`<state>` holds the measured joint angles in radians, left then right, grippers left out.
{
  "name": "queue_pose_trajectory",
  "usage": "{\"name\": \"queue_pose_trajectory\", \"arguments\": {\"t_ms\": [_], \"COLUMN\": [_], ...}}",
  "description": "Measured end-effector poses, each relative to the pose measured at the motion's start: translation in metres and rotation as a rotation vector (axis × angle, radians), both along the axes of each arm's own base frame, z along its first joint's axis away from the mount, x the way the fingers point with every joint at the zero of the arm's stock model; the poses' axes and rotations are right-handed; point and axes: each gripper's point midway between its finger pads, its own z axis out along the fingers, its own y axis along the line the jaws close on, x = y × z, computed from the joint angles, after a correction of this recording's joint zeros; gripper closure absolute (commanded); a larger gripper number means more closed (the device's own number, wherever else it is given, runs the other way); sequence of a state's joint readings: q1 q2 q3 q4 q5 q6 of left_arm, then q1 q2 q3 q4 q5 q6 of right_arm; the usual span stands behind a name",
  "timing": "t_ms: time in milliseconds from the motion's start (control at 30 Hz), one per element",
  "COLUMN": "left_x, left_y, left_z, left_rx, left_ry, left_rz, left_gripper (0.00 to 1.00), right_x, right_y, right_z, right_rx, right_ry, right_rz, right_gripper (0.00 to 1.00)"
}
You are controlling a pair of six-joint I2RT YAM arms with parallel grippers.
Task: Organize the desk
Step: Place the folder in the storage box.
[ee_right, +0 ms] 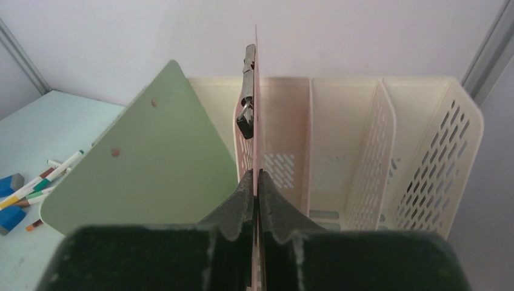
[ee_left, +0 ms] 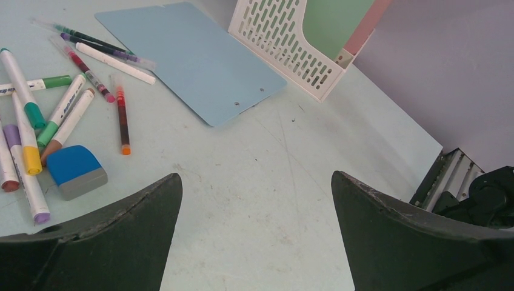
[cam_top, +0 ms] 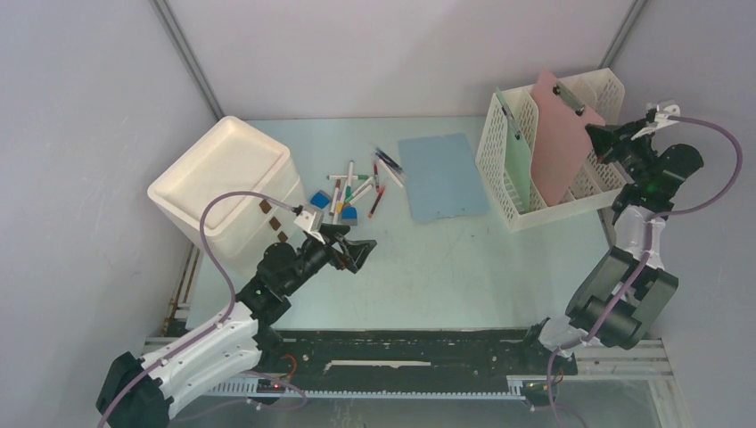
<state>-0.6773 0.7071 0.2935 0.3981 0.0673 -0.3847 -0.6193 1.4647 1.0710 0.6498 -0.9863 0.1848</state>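
Between right jaws, pink clipboard (cam_top: 562, 152) (edge-on)

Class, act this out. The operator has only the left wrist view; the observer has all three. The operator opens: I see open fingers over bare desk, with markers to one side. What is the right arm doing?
Observer: The right gripper is shut on the edge of the pink clipboard, which stands tilted in the file rack.
Operator: Which end of that clipboard is up?
Observer: The end with the metal clip is at the top, above the rack's rim.
Operator: Is there anything off to my left?
Observer: A white bin sits at the left side of the desk, to the left of the left gripper.
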Motion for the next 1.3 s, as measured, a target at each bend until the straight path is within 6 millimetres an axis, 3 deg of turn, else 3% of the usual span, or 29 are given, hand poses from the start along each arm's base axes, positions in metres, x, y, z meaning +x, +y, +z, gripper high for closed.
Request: {"name": "queue_pose_trajectory", "arguments": {"t_ms": [133,333,567,733,933,1067,1300], "left_x": [0.000,0.000,-0.002,0.001,0.015,0.025,0.031], "left_y": [-0.002,-0.005,-0.012,-0.020,-0.035,-0.043,-0.053], "left_z": [-0.002,-0.002,-0.009,-0.013,-0.004,-0.008,-0.033], "left_rx": [0.002,-0.007,-0.011,0.001,0.038,0.072,0.094], "left_ry": [0.004,0.011,0.046,0.089,0.142,0.190,0.304], "left_rz": [-0.007,-0.021,-0.054,-0.075,-0.087,-0.087,-0.089], "left_gripper": [0.00,0.00,0.00,0.00,0.01,0.01,0.00], "right_x": [-0.003,-0.009,-0.043,-0.075,-0.117,-0.138,-0.165], "right_y": [0.000,-0.006,-0.007,0.014,0.043,0.058,0.087], "right_z": [-0.018,-0.029,-0.016,0.003,0.003,-0.012,-0.051], "right_rx": [0.009,0.006,-0.046,-0.145,-0.201,-0.209,-0.222], "right_ry": [0.033,0.069,0.097,0.082,0.127,0.191,0.335], "right_rz": [0.005,-0.001,-0.045,-0.036,-0.022,-0.005,0.089], "right_gripper": [0.78,0.26,0.02,0.00,0.00,0.00,0.00]}}
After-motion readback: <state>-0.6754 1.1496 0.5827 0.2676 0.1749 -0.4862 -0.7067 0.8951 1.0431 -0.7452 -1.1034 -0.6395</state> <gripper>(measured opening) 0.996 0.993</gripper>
